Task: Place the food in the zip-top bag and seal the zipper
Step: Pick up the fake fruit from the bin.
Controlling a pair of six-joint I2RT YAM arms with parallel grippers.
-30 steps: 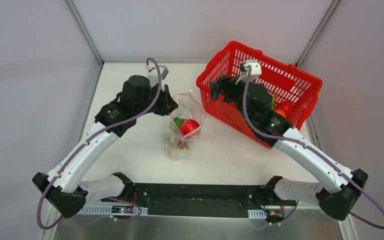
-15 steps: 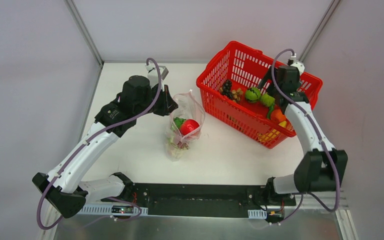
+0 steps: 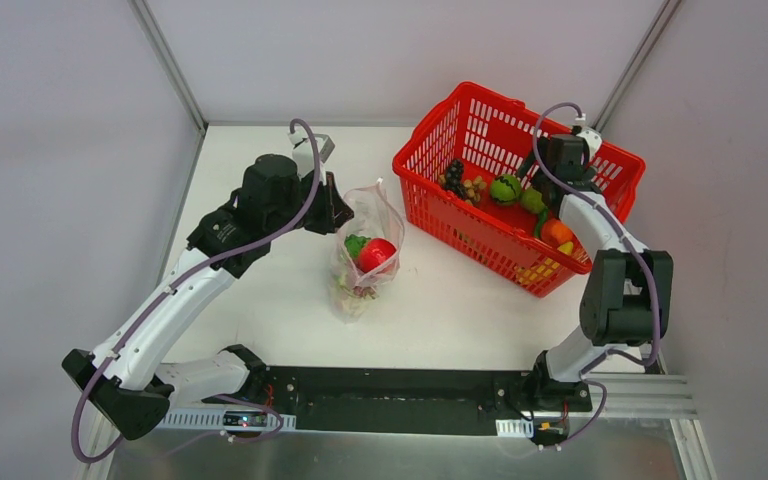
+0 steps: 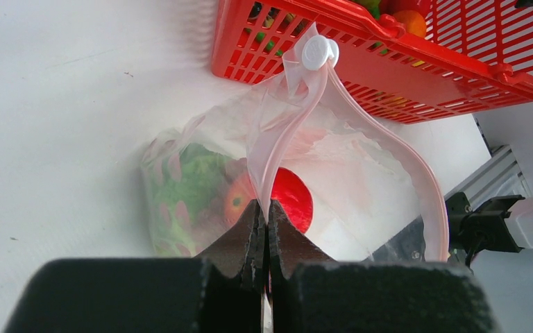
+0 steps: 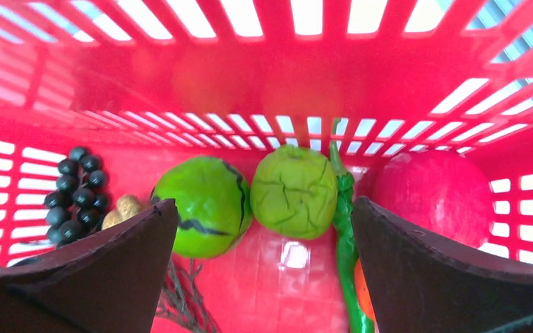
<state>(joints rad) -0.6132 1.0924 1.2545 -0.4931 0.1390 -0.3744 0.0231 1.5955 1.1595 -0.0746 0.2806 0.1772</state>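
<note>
Biggest risk I'm seeing: the right fingers (image 5: pixel 111 257) are hanging wide apart over two green round fruits (image 5: pixel 293 191) lying right beside each other in the red mesh basket (image 3: pixel 480 235), so a grab could be catching both or squirting one away. The left fingers (image 4: pixel 239 239) are only pinching a thin bit of the zipper (image 4: pixel 416 173), which could be slipping free. The zip-top bag (image 3: pixel 365 250) is sitting on the worktop (image 3: pixel 440 310) just beside the basket, clear and crinkly, mouth gaping, holding a red fruit (image 4: pixel 288 201) and lettuce (image 4: pixel 194 173).
</note>
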